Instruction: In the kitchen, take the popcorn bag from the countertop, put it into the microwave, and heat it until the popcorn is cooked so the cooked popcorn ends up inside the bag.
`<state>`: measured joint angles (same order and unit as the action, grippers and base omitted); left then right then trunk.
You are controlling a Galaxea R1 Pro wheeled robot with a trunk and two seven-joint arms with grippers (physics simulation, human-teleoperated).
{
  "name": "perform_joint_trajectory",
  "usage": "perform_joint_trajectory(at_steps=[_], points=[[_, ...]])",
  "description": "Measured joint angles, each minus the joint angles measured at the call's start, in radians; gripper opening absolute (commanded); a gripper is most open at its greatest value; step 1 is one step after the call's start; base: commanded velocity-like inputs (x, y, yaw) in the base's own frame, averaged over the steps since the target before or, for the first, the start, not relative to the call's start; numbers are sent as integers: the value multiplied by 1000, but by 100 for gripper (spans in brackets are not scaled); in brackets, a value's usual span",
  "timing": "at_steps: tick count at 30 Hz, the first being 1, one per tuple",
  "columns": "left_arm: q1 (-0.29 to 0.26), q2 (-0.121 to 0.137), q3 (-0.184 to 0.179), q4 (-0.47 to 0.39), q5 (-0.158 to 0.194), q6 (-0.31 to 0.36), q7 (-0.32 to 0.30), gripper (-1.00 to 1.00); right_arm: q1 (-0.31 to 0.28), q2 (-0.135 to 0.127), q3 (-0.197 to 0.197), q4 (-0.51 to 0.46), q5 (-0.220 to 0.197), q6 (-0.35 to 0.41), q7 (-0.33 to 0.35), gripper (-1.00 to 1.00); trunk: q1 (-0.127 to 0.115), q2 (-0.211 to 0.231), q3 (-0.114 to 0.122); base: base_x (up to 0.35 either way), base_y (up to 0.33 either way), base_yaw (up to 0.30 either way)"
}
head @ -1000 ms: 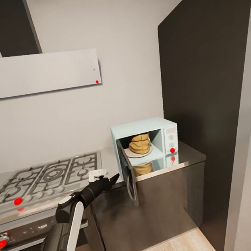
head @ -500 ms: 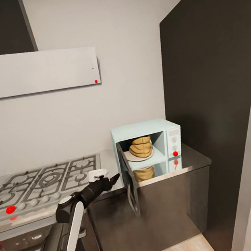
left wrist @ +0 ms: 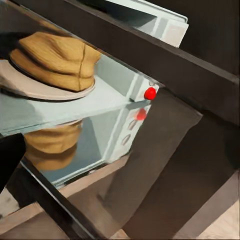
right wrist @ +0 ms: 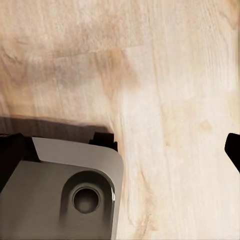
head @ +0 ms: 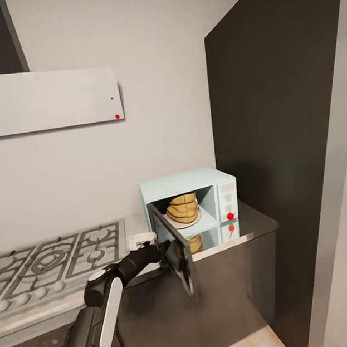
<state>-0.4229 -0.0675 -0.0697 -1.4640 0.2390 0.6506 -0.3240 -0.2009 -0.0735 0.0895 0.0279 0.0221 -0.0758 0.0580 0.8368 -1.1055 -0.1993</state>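
Note:
The mint-blue microwave (head: 197,178) stands on the grey countertop (head: 252,224) with its dark glass door (head: 179,257) swung out. Inside, the tan popcorn bag (head: 183,208) sits upright on the round turntable plate (left wrist: 30,89). My left gripper (head: 164,246) is at the door's outer face, near its free edge. The left wrist view looks through the glass at the bag (left wrist: 55,60) and the red button (left wrist: 149,93). No fingers meet in that view, so the left gripper reads as open. In the right wrist view one dark fingertip (right wrist: 233,149) hangs wide at the edge over the floor.
A gas hob (head: 47,262) lies left of the microwave under a white hood (head: 37,100). The small white part between them belongs to my left wrist. A tall dark cabinet (head: 278,122) walls the right side. Pale wood floor (right wrist: 165,75) and my grey base (right wrist: 65,195) lie below.
The head camera has shifted, sliding the scene leftward. My left gripper has come up against the door's outer side. The door now shows more of its face and looks turned a little toward the microwave.

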Motion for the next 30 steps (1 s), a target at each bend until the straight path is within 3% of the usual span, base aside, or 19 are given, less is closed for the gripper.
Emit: perform_joint_trajectory(at_steps=[2, 5, 14, 30], points=[[0, 0, -47, 0, 0, 0, 0, 100, 0, 0, 0, 0, -1, 0, 0, 100, 0, 0, 2, 0, 0, -213], [0, 0, -66, 1, -2, 0, 0, 100, 0, 0, 0, 0, -1, 0, 0, 100, 0, 0, 4, 0, 0, -212], [0, 0, -69, 1, -2, -2, 1, 100, 0, 0, 0, 0, -1, 0, 0, 100, 0, 0, 11, 0, 0, -198], [0, -1, -71, 4, 2, 1, 2, 100, 0, -3, 0, 0, 1, 1, 0, 100, 0, 0, 11, 41, 0, -6]])
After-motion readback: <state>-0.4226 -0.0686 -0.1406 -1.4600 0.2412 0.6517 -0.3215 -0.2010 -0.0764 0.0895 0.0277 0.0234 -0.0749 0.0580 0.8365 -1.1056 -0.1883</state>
